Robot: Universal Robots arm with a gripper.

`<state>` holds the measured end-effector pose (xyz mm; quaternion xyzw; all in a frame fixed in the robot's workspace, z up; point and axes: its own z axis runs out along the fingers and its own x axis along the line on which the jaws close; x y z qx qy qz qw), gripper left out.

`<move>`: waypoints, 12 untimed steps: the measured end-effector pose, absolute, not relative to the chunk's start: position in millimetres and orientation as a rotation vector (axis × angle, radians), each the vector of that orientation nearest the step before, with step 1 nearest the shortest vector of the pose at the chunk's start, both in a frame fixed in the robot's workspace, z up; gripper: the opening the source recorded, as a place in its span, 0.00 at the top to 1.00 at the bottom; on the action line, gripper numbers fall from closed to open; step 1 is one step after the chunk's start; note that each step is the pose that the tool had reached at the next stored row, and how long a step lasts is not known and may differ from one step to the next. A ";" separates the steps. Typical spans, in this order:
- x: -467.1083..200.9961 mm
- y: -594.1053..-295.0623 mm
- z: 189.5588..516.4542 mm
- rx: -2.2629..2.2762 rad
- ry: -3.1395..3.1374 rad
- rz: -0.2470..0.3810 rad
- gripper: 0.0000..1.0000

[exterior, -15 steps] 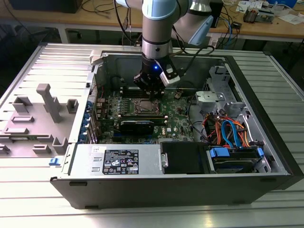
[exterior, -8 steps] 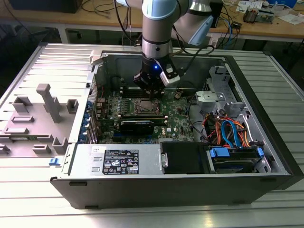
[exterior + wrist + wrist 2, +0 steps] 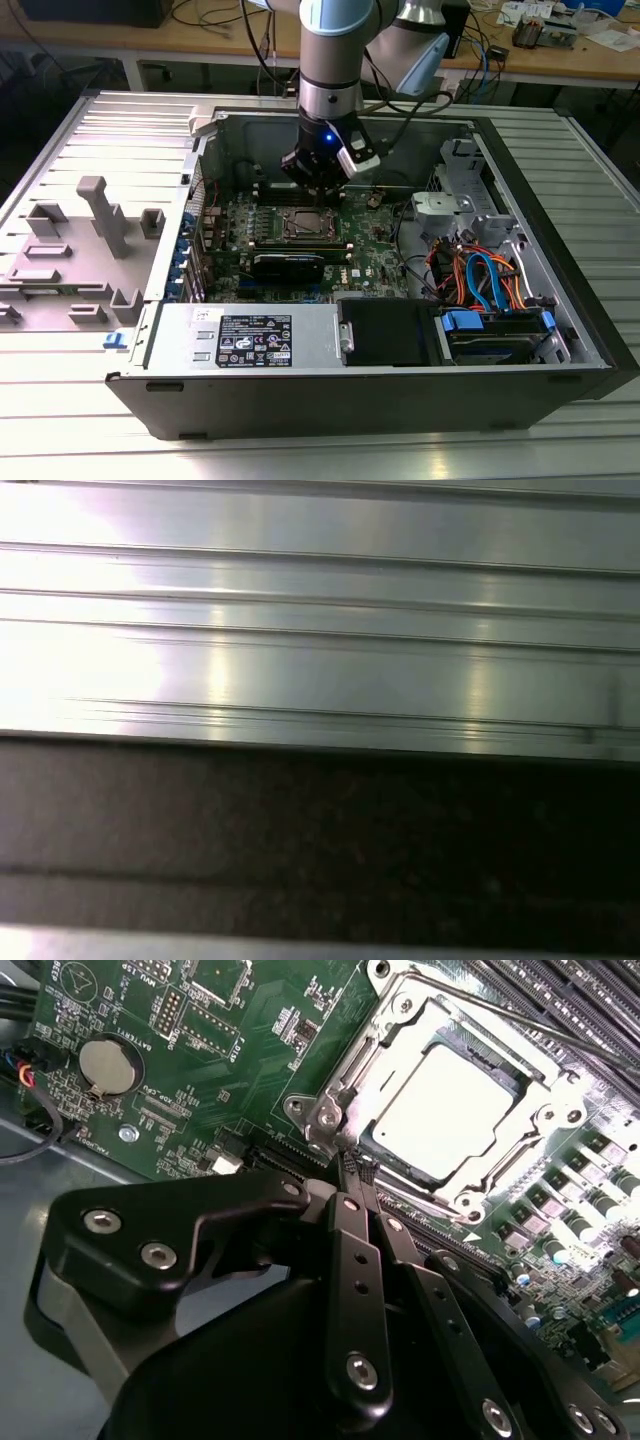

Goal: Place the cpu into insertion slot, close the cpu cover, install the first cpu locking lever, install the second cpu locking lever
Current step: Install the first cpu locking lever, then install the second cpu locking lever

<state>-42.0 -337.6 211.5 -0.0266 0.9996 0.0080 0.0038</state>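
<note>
Presently the cpu [image 3: 448,1110] sits seated in its socket on the motherboard [image 3: 200,1050], with the cover [image 3: 400,1035] closed down around it as a silvery frame. Jaws of the gripper [image 3: 345,1165] are together, tips at the cover's corner beside a locking lever [image 3: 520,1020]. Exterior view: gripper [image 3: 318,185] hangs inside the open case [image 3: 400,390], directly over the socket, case on a ribbed table [image 3: 100,130]
</note>
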 end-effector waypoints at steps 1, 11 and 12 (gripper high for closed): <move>-42.0 -338.8 211.5 -0.083 3.133 0.025 0.89; -41.9 -341.3 211.6 -0.084 3.133 0.025 0.89; -41.9 -341.8 211.6 -0.084 3.133 0.025 0.89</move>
